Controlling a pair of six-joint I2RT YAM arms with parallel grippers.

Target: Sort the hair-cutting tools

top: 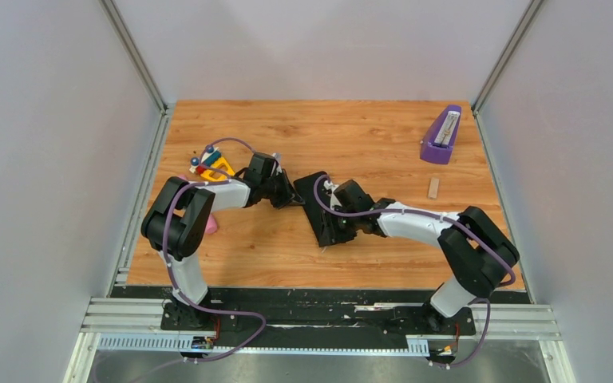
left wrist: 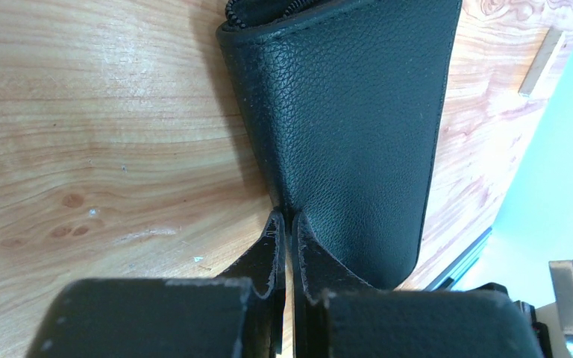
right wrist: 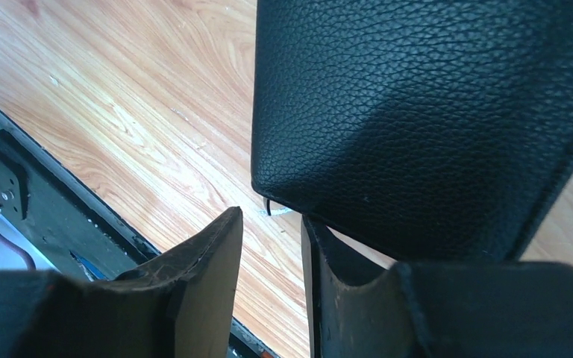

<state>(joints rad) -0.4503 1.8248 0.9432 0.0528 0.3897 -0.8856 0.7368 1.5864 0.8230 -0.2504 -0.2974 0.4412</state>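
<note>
Black left pincer (left wrist: 287,216) is closed, its tips against the seam of the black, grained, leather-look zip case (left wrist: 343,134) on the wooden table (left wrist: 82,134); the right pincer (right wrist: 270,216) has its jaws parted at a case corner, gripping nothing. No slim black combs or silver metal scissors show, so they are probably inside: light, stiff, flat, slippery things, best pinched across the middle.

black zip case (top: 307,190) mid-table; purple stand (top: 441,137) far right; wooden block (top: 433,187) near it; colourful toy (top: 211,165) far left.
</note>
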